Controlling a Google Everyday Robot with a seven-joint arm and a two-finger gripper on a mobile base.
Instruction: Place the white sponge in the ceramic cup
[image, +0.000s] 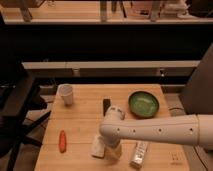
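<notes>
The white sponge (98, 146) lies flat near the front edge of the wooden table (85, 120). Its long axis runs roughly front to back, with the far end tipped slightly to the right. Its right edge is partly covered by the arm.

The gripper (113, 152) hangs down from the rounded wrist, just beside the sponge on its right. It sits so close that I cannot tell whether it touches the sponge. The jaws stand spread wide and appear to hold nothing, since the sponge rests on the wood. So the sponge lies to the left of the gripper, and a grasp would probably need a short shift that way, closing across the narrow width.

The ceramic cup (66, 94) stands upright at the back left of the table, well apart from the sponge. There is only 1 arm, reaching in from the right.

An orange carrot-like piece (62, 141) lies left of the sponge. A white tube (139, 154) lies to the right and a green bowl (143, 103) sits behind.
</notes>
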